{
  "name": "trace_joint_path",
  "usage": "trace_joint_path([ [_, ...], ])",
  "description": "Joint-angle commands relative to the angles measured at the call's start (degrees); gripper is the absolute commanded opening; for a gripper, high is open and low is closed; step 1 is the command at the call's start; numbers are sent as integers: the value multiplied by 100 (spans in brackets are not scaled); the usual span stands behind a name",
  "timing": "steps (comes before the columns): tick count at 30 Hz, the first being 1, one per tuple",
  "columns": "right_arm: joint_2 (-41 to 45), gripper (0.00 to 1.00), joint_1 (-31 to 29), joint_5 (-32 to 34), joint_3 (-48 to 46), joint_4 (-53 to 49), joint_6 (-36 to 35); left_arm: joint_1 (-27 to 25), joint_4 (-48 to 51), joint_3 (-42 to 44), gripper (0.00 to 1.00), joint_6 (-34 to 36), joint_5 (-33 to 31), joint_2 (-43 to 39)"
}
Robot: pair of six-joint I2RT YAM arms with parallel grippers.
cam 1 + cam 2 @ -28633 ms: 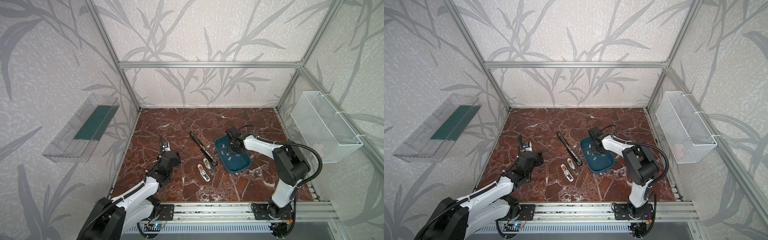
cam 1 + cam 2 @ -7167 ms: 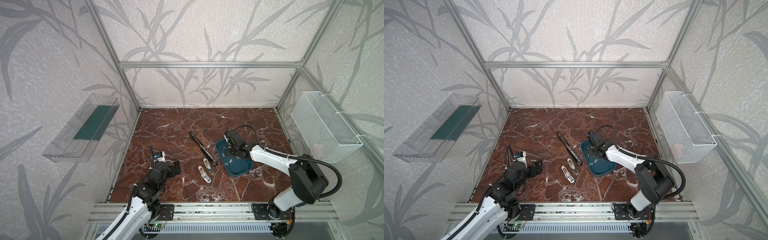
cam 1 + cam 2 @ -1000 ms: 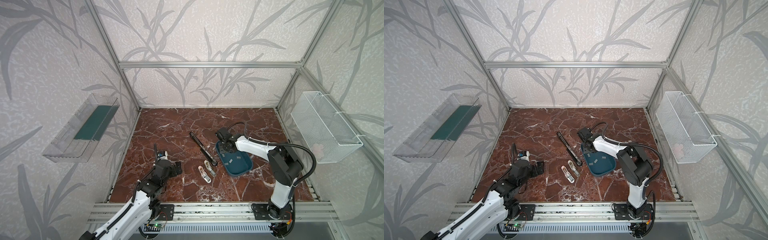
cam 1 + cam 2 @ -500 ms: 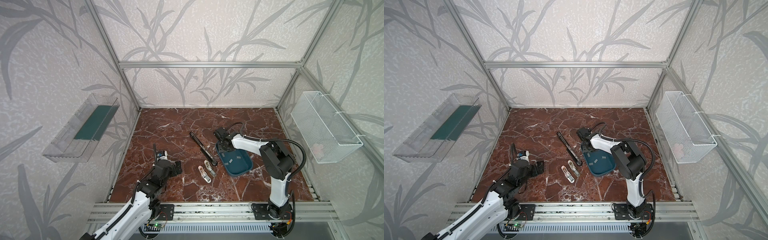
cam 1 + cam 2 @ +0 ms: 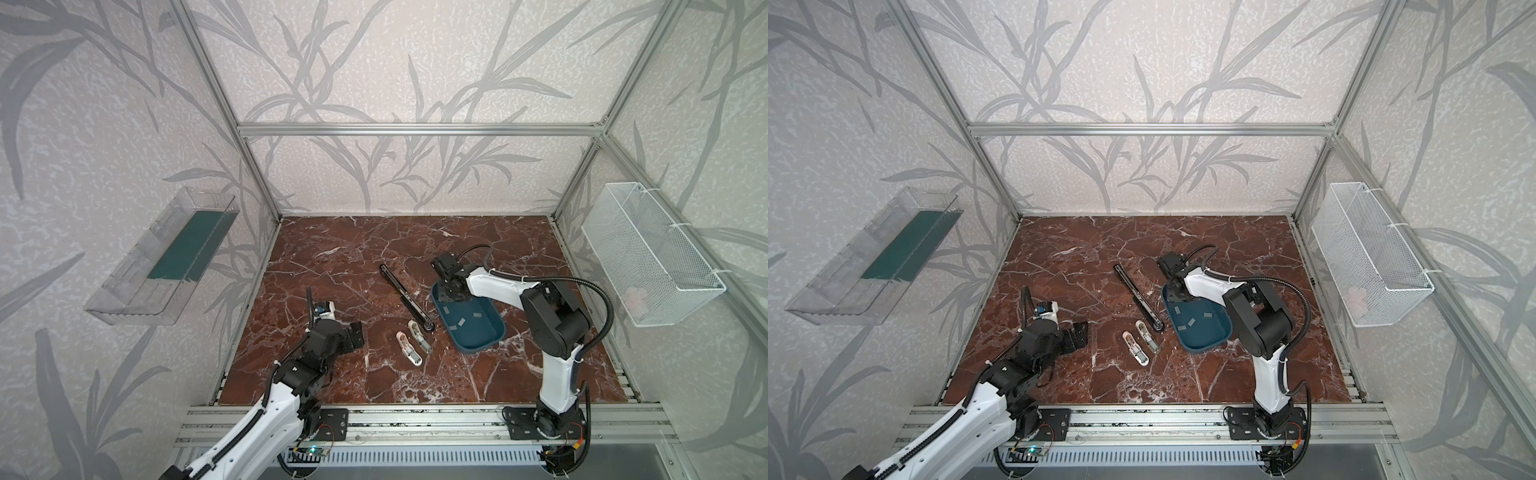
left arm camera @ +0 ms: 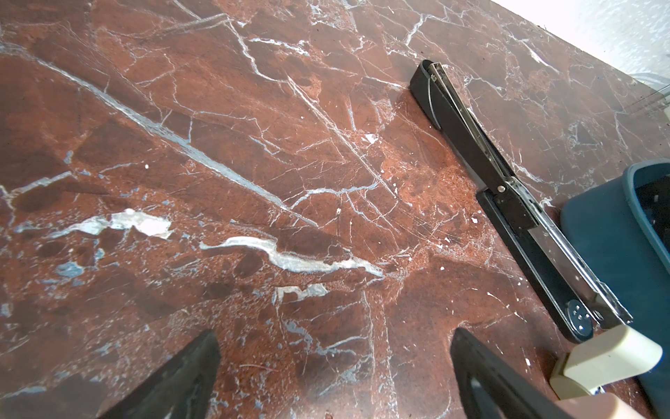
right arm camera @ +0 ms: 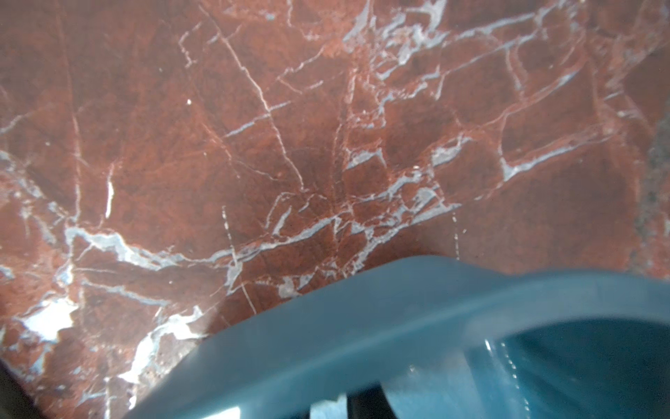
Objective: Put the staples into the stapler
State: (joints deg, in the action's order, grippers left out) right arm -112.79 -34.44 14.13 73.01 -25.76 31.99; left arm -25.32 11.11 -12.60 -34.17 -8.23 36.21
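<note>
In both top views the right gripper point(image 5: 452, 292) sits in the blue tray point(image 5: 482, 347), with the staples point(image 5: 461, 321) just beside it. Can't tell if it's closed. Left wrist: left gripper point(image 6: 333, 332) is spread wide, and the opened stapler point(image 6: 507, 196) lies ahead of it. Right wrist is mostly tabletop, with the blurry tray rim point(image 7: 362, 319) along the bottom.

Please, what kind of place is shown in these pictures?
Probably a robot test cell: the left arm and right arm bolted to a rail, an aluminium frame, leaf-patterned walls, a marble-look table.
</note>
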Motion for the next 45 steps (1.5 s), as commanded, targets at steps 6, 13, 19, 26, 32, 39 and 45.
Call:
trace_joint_path([
  [6,-259,23,25,-121,-17,-419,-17,21,-45,-118,99,-46,-43,0],
  [13,-390,24,25,-226,114,-432,-60,17,-41,-120,99,-46,-47,-4],
  [19,-494,24,25,-279,178,-456,-70,20,-48,-124,99,-46,-41,-1],
  [26,-491,22,26,-296,140,-463,-80,19,-48,-115,99,-46,-44,0],
  [32,-411,17,27,-211,-8,-481,-79,18,-56,-120,99,-54,-35,-4],
  [39,-281,16,27,-103,-173,-435,-118,18,-57,-119,99,-55,-21,0],
  [45,127,16,27,-139,-356,-241,-357,19,-43,-115,99,-54,-4,0],
])
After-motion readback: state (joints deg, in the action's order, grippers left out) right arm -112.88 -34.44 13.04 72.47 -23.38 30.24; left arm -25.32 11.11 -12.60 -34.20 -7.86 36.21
